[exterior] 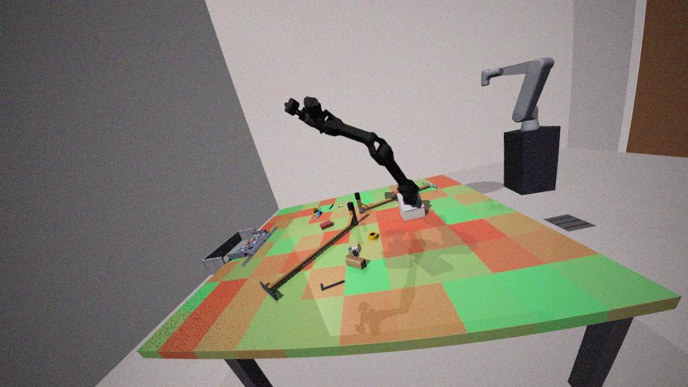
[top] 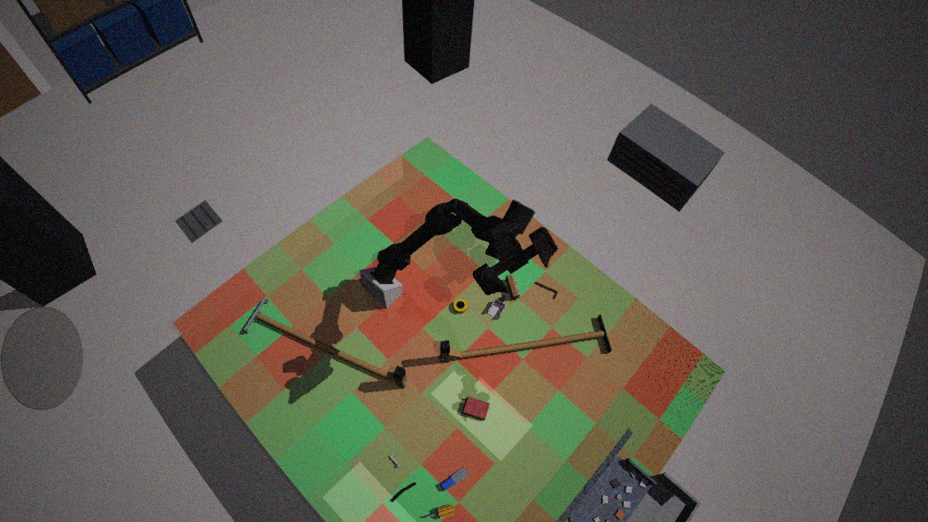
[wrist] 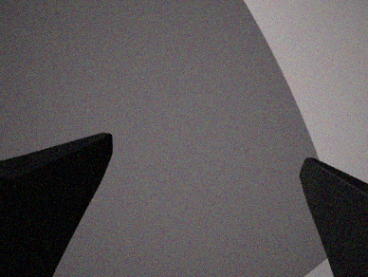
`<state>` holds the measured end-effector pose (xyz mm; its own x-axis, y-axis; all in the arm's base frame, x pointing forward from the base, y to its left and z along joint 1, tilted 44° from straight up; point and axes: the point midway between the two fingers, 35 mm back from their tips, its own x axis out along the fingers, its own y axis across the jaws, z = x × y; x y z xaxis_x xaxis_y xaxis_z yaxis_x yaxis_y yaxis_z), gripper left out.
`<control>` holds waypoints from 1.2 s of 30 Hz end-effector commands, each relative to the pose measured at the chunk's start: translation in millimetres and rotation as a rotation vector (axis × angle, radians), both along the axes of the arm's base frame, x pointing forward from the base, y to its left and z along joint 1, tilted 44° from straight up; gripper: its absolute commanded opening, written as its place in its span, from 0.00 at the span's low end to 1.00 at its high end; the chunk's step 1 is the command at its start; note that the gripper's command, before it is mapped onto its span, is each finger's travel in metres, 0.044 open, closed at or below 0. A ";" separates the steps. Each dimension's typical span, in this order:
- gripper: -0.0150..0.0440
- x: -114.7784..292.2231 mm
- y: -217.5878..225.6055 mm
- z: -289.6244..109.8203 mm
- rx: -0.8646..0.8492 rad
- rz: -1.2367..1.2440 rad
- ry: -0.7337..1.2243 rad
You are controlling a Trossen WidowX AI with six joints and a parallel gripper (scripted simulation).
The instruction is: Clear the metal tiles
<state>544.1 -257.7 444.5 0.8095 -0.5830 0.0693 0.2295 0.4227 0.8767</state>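
- The gripper [exterior: 299, 107] is raised high above the table [exterior: 505, 283], its fingers spread wide with nothing between them — the wrist view shows only grey wall and floor past the two dark tips, plus a sliver of lighter grey at the bottom right corner.
- In the top view the gripper [top: 518, 249] hangs over the table's 1 o'clock part; the long scraper [top: 525, 345] lies flat on the table well apart from it, toward 6 o'clock of the hand.
- That scraper's long axis runs roughly 9 to 3 o'clock in the top view, tilted slightly up to the right: its dark crosswise blade [top: 602, 333] at the 3 o'clock end, its dark grip [top: 444, 350] at the 9 o'clock end.
- A second long-handled tool [top: 324, 345] lies at about 8 o'clock of the arm's base [top: 381, 287], its long axis running from 10 to 4 o'clock.
- The steel bench plate [top: 600, 484], with small tiles [top: 616, 498] scattered on it, sits at the table's 5 o'clock corner; the catch box [top: 674, 496] adjoins it.
- No writing or labels can be read on anything.
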 end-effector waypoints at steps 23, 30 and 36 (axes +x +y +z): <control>0.25 33.5 31.4 -62.1 -0.058 0.178 0.217; 0.25 43.6 45.7 -87.3 -0.079 0.256 0.294; 0.25 50.7 58.7 -108.9 -0.096 0.325 0.356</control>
<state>589.9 -207.3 351.8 0.9260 -0.3393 -0.1655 0.3436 0.5758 0.7419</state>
